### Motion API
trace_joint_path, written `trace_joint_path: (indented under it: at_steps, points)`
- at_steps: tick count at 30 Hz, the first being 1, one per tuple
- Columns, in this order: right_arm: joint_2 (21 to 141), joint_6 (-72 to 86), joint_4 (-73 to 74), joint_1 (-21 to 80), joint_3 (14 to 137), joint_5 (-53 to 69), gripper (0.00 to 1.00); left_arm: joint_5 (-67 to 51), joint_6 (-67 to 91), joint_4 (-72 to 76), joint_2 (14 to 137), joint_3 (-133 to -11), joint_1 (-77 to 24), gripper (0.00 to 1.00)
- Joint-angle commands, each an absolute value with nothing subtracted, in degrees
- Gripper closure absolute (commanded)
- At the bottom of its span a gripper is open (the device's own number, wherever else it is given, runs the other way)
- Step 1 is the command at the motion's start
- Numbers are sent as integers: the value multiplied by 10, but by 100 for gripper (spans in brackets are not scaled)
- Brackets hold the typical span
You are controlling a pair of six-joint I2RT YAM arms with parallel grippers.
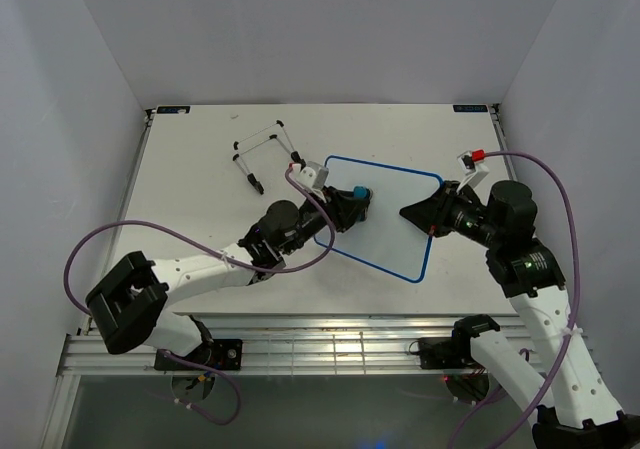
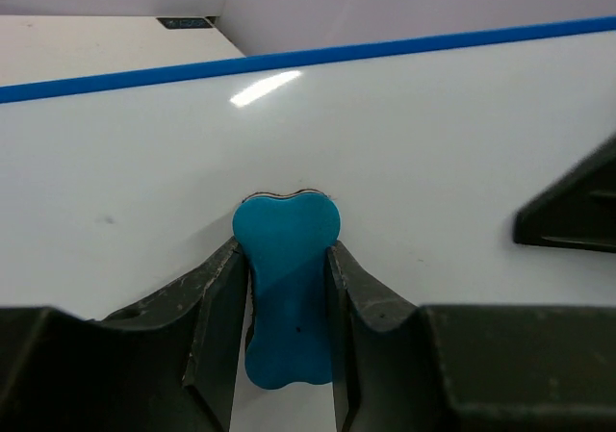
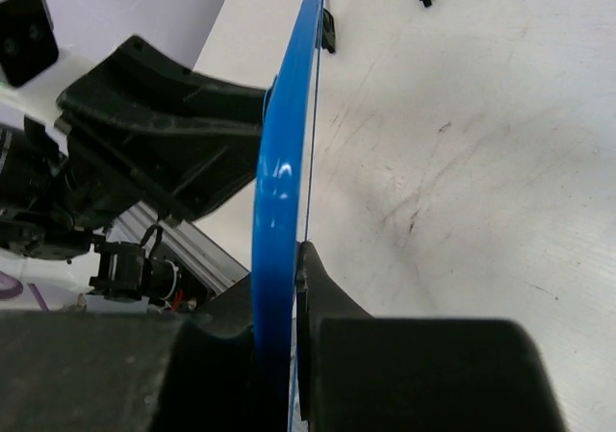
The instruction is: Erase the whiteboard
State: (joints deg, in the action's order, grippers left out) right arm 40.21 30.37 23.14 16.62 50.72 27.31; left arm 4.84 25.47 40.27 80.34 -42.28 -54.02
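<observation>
The whiteboard (image 2: 404, 143) showed a glossy white face that threw back a streak of light, edged by a smooth, shiny blue plastic frame (image 3: 277, 182). The eraser (image 2: 286, 225) was smooth, matt blue, plastic or foam; which could not be told. The left claw (image 2: 286, 268) was matt black plastic, its fingers (image 2: 217, 317) scuffed grey, and the right claw (image 3: 281, 278) wore the same dull black. The worktop (image 3: 462, 163) was matt off-white, scratched and smudged. The wire stand (image 1: 262, 141) looked like thin metal with black feet; a ribbed bare-metal rail (image 1: 330, 347) lined the near edge.
</observation>
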Motion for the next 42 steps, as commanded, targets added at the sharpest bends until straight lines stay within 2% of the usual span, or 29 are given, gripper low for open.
trace_joint_path:
  at_steps: [1,8,12,16,19,26,32,37,42]
  points:
    - [358,309,111,185,558,456,92,34,269,295,808,-403,-487,100]
    - [340,280,110,185,554,484,92,1,265,291,781,-381,-385,100]
    - [336,280,106,185,540,488,92,1,259,284,782,-388,-377,100]
    - [340,269,107,186,522,478,92,-60,278,287,781,-395,-378,100]
    - [345,285,72,185,502,464,92,-60,290,304,783,-395,-410,100]
    - [369,321,11,185,475,441,92,-9,275,330,813,-447,-573,100]
    - [375,335,-4,185,482,421,92,42,258,349,873,-494,-661,100]
    - [370,317,49,185,506,381,92,147,252,326,837,-461,-654,100]
    - [366,326,62,185,508,369,92,217,274,287,745,-370,-587,100]
